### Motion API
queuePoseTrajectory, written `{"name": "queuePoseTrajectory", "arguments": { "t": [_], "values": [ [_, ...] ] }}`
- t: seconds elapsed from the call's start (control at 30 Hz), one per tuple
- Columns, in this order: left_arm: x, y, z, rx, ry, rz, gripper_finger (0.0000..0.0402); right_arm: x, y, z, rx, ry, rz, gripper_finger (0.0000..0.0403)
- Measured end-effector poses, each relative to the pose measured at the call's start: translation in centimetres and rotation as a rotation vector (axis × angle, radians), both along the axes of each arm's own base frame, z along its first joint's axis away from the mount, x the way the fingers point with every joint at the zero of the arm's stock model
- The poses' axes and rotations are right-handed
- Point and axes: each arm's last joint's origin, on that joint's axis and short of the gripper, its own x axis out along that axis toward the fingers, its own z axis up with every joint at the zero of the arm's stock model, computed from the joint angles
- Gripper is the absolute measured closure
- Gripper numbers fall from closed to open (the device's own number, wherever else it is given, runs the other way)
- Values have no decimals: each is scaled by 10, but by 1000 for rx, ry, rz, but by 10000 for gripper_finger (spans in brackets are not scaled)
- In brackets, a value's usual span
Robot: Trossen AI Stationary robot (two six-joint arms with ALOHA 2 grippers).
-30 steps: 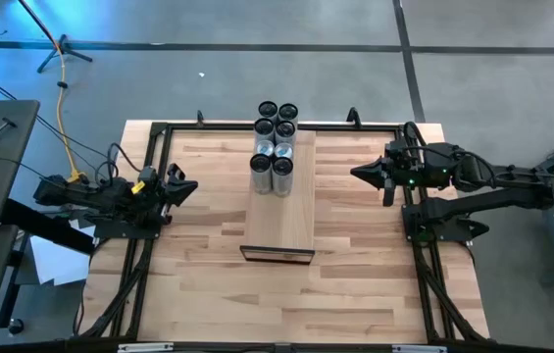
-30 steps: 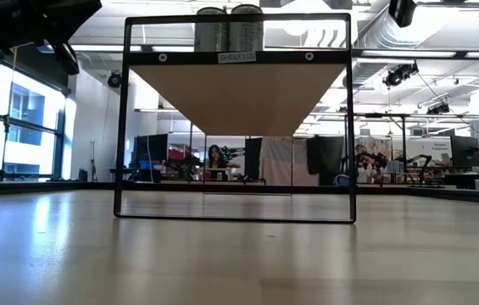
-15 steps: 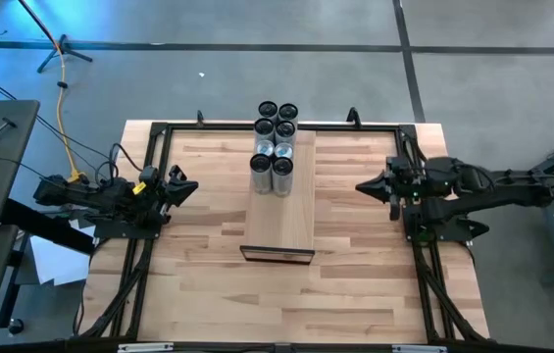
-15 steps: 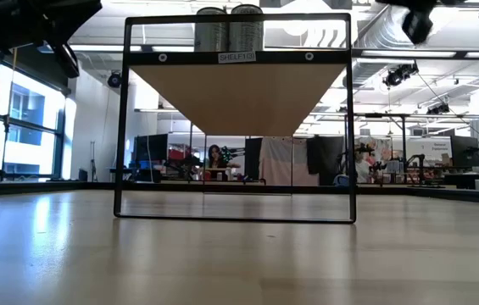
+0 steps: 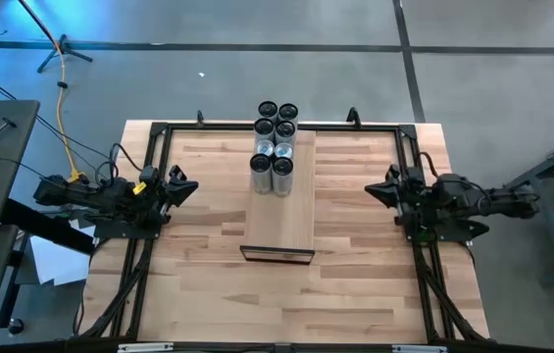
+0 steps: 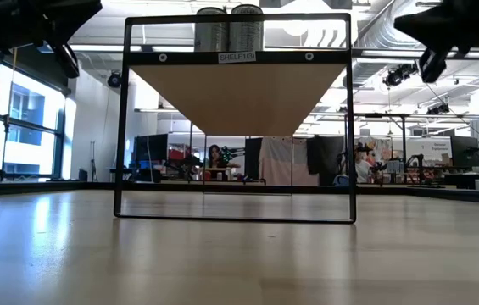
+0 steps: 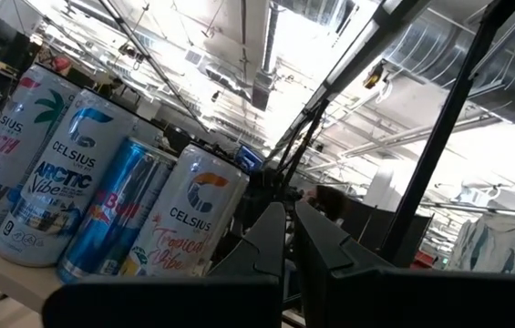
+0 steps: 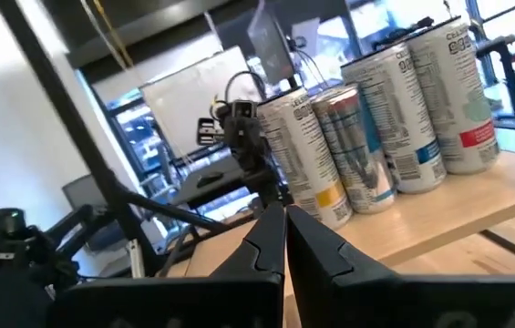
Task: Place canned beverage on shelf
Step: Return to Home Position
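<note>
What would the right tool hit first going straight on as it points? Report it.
Probably the nearest can on the shelf, or the shelf's long edge just under it. The right tool points there across the tabletop; its height against the shelf top is unclear.

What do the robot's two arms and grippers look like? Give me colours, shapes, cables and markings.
Both arms are black, slender, jointed. The left arm carries a small yellow mark near its wrist, with thin dark cables looping beside it; the right arm shows no yellow. The left gripper and right gripper each have two dark fingers tapering to points.
</note>
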Motion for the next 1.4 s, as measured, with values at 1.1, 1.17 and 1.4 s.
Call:
{"name": "queuePoseTrajectory", "arguments": {
  "t": [1.1, 1.17, 1.4],
  "values": [
    [3, -1, -7, 18, 85, -3, 401, 7, 2, -63, -237, 150, 47, 403],
    [3, -1, -7, 18, 86, -3, 401, 7, 2, -63, -237, 150, 47, 403],
    [6, -1, -16, 36, 179, -7, 401, 5, 2, -59, -235, 110, 42, 403]
  ]
}}
